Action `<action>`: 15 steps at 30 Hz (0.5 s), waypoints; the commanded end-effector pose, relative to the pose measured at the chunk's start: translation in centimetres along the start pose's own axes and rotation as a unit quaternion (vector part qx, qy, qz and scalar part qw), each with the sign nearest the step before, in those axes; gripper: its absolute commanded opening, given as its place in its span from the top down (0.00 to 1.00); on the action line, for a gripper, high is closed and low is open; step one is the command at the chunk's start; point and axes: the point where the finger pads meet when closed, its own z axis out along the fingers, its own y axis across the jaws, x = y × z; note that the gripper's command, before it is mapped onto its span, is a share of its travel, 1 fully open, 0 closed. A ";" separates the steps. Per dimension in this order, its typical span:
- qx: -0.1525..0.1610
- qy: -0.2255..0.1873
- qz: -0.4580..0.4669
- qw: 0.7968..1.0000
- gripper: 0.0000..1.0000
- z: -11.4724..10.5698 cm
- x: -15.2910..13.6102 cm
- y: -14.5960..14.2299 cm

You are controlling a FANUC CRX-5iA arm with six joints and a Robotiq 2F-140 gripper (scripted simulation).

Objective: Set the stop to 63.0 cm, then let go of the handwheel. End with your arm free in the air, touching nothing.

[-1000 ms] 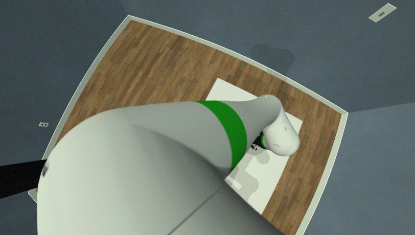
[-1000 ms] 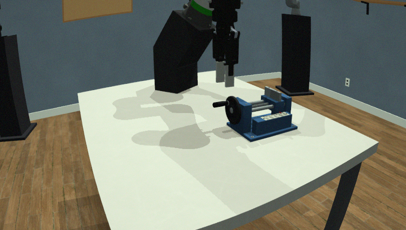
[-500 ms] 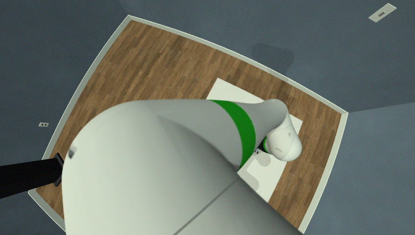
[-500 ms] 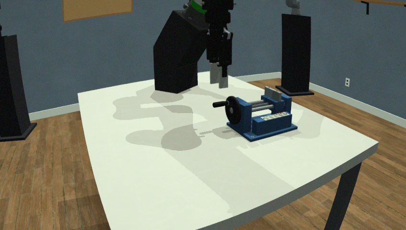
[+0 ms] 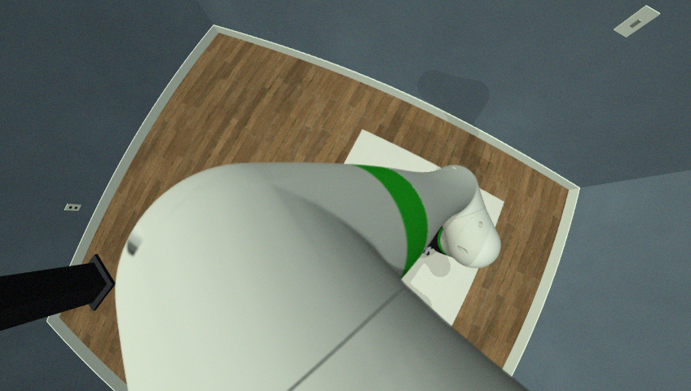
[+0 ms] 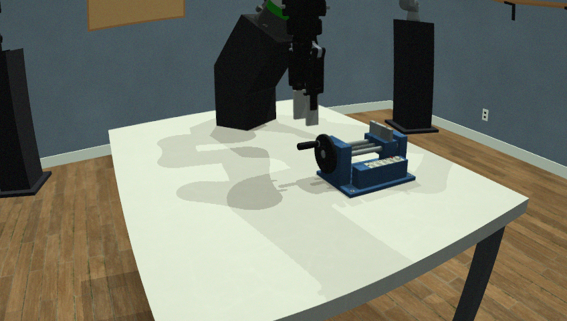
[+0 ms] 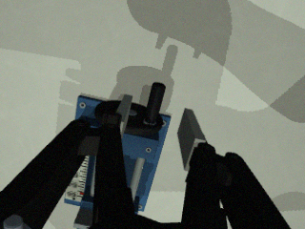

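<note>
- Black two-fingered gripper (image 5: 427,251) (image 6: 305,109) (image 7: 155,114) with grey flat fingertips hangs partly open, nothing between its fingers, above the white rectangular table (image 5: 383,150) (image 6: 190,246) (image 7: 33,29).
- Blue metal screw-driven fixture (image 6: 378,176) (image 7: 135,143) stands toward the table edge running from the far corner to the right corner in the exterior view.
- Its round black handwheel (image 6: 323,154) (image 7: 107,110) faces away from that right corner, untouched; the black cylindrical crank handle (image 6: 306,145) (image 7: 155,100) juts outward, its long axis roughly along the steel rods (image 6: 364,149) (image 7: 137,174).
- The move turns on this: the handle lies below the gripper, and in the wrist view it shows between the fingers' lines, ahead of them. A lateral correction, then a descent, seems needed.
- The red pointer (image 6: 391,157) (image 7: 82,194) sits on the white scale (image 6: 384,162) (image 7: 85,174); its figures are too small to read, so the remaining turning cannot be judged.

Arm (image 5: 339,208) (image 6: 304,19) shifted left and slightly lower in exterior view, rightward in top view.
</note>
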 end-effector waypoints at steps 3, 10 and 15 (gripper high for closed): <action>0.000 0.000 0.000 1.000 0.67 0.5 0.0 0.0; 0.000 0.000 0.000 1.000 0.67 2.1 0.0 0.0; 0.000 0.000 0.000 1.000 0.67 3.5 0.0 0.0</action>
